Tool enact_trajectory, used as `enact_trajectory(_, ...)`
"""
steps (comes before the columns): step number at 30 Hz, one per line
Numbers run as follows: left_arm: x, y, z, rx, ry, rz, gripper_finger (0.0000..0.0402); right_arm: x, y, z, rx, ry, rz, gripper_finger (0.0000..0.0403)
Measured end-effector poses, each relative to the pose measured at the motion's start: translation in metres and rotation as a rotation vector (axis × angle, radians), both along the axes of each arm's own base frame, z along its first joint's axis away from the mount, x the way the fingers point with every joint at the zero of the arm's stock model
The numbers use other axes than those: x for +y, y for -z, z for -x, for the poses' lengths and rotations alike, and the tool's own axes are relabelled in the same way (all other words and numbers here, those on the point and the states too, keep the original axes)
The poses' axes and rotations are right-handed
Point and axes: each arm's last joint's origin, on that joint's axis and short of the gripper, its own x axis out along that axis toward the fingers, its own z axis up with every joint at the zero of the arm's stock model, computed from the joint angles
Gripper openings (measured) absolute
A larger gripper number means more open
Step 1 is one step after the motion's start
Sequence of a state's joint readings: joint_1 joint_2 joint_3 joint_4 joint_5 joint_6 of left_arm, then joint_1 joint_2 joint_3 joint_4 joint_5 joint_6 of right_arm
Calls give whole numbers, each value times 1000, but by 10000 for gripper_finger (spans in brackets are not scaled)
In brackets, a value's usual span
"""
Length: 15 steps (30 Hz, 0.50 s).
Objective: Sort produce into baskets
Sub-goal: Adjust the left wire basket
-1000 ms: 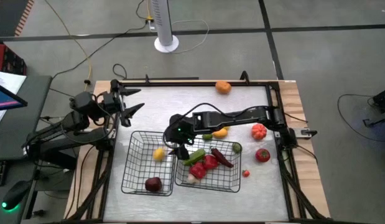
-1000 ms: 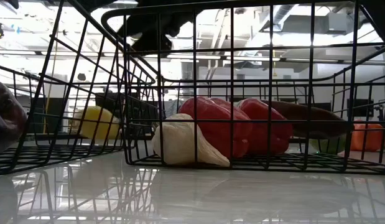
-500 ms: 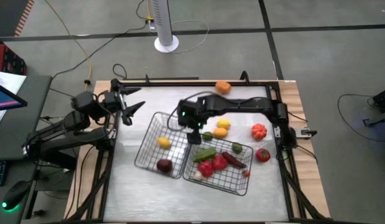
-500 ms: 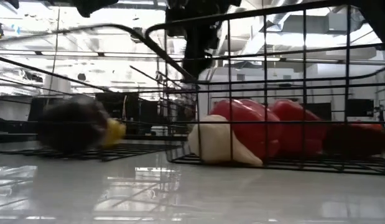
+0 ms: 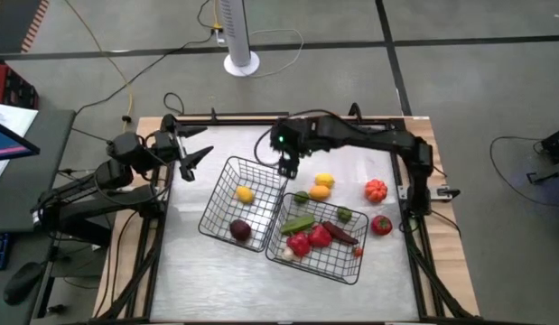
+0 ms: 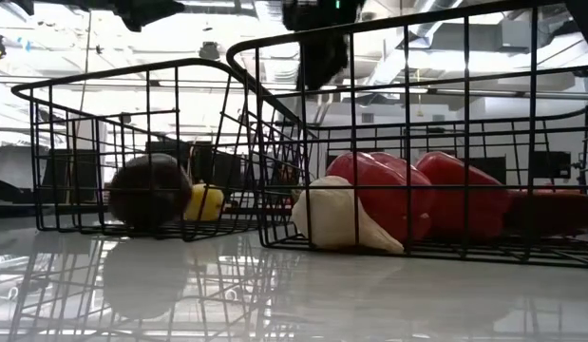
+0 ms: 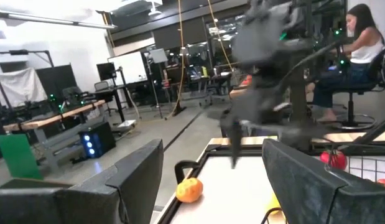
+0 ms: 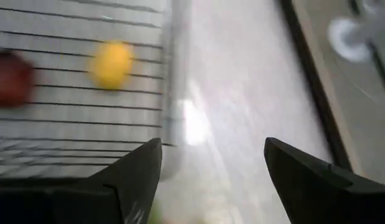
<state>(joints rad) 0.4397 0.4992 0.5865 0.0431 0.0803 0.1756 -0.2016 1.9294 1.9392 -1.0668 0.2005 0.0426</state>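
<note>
Two black wire baskets stand side by side at mid-table, both askew. The left basket (image 5: 227,188) holds a yellow fruit (image 5: 245,193) and a dark purple one (image 5: 240,230). The right basket (image 5: 326,260) holds red peppers (image 5: 308,239), a green piece (image 5: 297,224), a dark chili (image 5: 342,233) and a white bulb (image 6: 339,217). My right gripper (image 5: 285,165) hangs open above the left basket's far right corner, pointing steeply down, with nothing between its fingers (image 8: 139,177). My left gripper (image 5: 192,155) waits open at the far left, raised and level.
Loose produce lies on the table. An orange (image 5: 324,126) sits at the far edge. Yellow pieces (image 5: 322,185) and a green one (image 5: 301,197) lie beyond the right basket. Two tomatoes (image 5: 376,190) (image 5: 381,225) and a small red piece (image 5: 358,252) are on the right. A person (image 7: 360,37) sits beyond the table.
My right gripper has gone up and toward the table's far edge, tipping steeply downward. Both baskets have turned about. The left one has slid toward the far right, and the dark purple fruit has rolled inside it.
</note>
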Motion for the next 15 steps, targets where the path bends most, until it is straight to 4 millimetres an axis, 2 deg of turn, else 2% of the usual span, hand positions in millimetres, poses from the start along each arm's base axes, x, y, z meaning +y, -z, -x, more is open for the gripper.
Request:
enact_trajectory(3, 0, 0, 0, -1, 0, 2, 261, -24, 15, 2, 37, 76, -42, 310)
enact_trajectory(7, 0, 0, 0, 1, -3, -1, 261, -48, 49, -3, 107, 119, -79, 310)
enact_trajectory(10, 0, 0, 0, 7, -8, -9, 261, -51, 75, -14, 151, 74, -146, 310)
enact_trajectory(15, 1, 1, 0, 14, -29, -18, 261, -33, 103, -32, 182, -45, -220, 310)
